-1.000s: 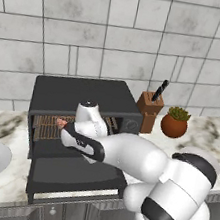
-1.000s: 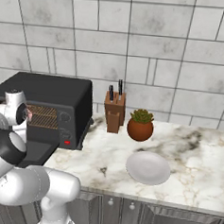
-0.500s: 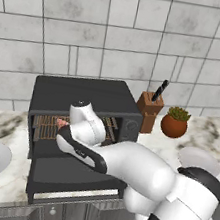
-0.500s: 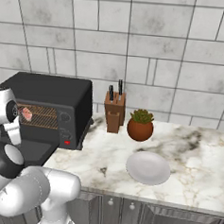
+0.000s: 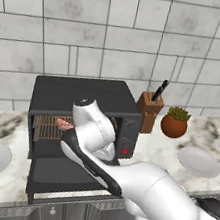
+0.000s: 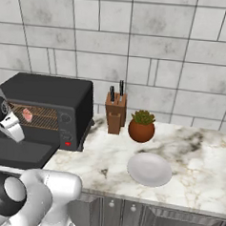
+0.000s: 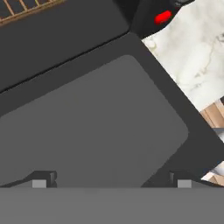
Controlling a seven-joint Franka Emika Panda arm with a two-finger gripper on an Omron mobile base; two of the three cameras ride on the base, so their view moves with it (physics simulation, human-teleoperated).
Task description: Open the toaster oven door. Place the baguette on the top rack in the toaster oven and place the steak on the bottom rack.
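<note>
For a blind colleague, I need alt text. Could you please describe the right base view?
A black toaster oven stands on a marble counter with its door folded down and a pink steak on a rack inside. To its right are a knife block, a potted plant and a white plate.

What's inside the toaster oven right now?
Inside the toaster oven, a pink-red steak lies on a copper-brown wire rack. The arm covers part of the cavity in both base views, so the baguette cannot be confirmed.

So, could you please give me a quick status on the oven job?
Gripper jaws open, empty, over the dropped toaster oven door. Steak on a rack inside the toaster oven. Nothing blocking.
</note>
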